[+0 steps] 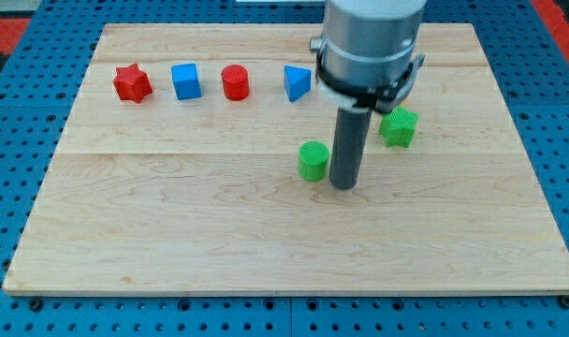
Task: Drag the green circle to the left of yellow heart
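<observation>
The green circle (pixel 313 160), a short cylinder, stands near the middle of the wooden board (pixel 172 234). My tip (pixel 344 185) rests on the board just to the right of it, very close or touching. No yellow heart shows in this view; the arm's grey body (pixel 371 42) covers part of the board's top right and may hide it. A green star-shaped block (pixel 399 127) sits to the upper right of my tip.
A row runs along the view's top: a red star (pixel 132 83), a blue cube (pixel 185 81), a red cylinder (pixel 235 82) and a blue triangle (pixel 297 82). A blue pegboard surrounds the board.
</observation>
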{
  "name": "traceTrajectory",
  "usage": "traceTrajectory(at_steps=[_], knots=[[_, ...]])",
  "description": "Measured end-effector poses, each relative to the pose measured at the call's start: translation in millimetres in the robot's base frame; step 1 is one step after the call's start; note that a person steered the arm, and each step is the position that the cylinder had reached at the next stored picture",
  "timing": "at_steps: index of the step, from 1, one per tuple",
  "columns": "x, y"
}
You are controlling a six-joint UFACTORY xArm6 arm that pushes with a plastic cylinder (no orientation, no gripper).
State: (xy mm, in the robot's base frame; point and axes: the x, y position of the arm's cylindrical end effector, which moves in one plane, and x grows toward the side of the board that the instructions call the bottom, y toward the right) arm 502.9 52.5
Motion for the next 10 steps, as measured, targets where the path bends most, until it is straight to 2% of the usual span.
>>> traceTrajectory(at_steps=[1, 2, 3, 4, 5, 6, 7, 8, 9, 10], knots=[[-33, -57], [-32, 14], [-7, 35], [-45, 37], [-97, -42], [-119, -22], [-113, 6], [-81, -5], [-103, 44], [-127, 42]])
